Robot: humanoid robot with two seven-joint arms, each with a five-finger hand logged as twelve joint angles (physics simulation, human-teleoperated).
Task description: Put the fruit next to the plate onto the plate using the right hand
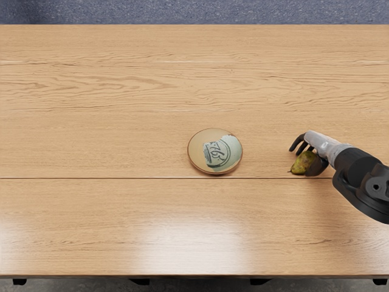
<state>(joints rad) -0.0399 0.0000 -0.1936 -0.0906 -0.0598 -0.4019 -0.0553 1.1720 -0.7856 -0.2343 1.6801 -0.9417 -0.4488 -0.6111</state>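
Observation:
A small round plate [197, 159] with a tan rim and a grey-green printed centre lies near the middle of the wooden table. To its right, about a hand's width away, a yellow-green fruit [300, 164] rests on the table. My right hand [306, 153] comes in from the right edge and sits over the fruit, dark fingers curled around its top and right side. The fruit's right part is hidden under the palm. I cannot tell whether the fruit is lifted off the wood.
The wooden table [121, 109] stretches wide on all sides of the plate. A grey floor strip shows beyond its far edge. The bulky dark forearm [363, 182] lies low at the right edge.

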